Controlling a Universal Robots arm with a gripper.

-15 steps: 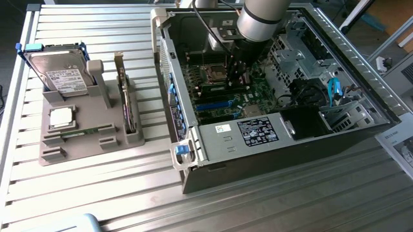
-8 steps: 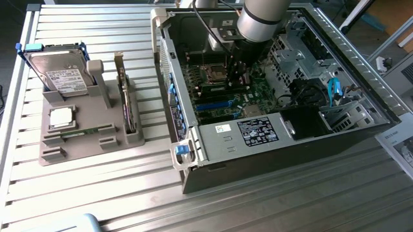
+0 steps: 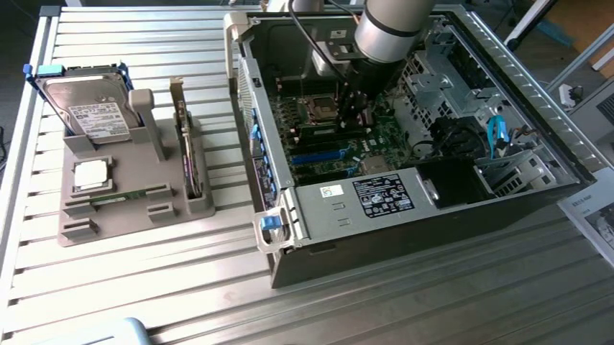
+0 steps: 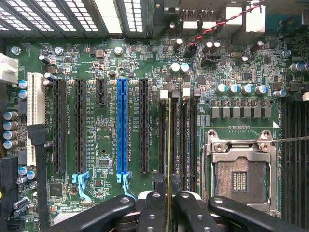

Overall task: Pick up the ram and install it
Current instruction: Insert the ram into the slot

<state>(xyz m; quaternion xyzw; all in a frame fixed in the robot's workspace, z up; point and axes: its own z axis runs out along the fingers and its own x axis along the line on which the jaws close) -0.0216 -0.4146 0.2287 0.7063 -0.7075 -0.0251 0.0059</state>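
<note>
Clearly the fingers (image 4: 152, 212) are drawn in narrow and clamp the ram (image 4: 169, 145). In the wrist view it shows edge-on as a thin greenish-yellow line running along the black memory slots (image 4: 189, 145), between the long expansion slots and the open CPU socket (image 4: 240, 174). Whether the stick sits in its slot or hangs just above it cannot be told. A blue expansion slot (image 4: 122, 128) lies apart from it, past a black one. In the exterior view the arm (image 3: 389, 29) reaches down from the upper middle of the frame into the open computer case (image 3: 317, 215), over the green motherboard (image 3: 389, 133). Toward the exterior view's left, a grey holder (image 3: 115, 215) stands on the slatted desk (image 3: 144, 287), carrying a hard drive (image 3: 91, 115) and an upright expansion card (image 3: 192, 154).
</note>
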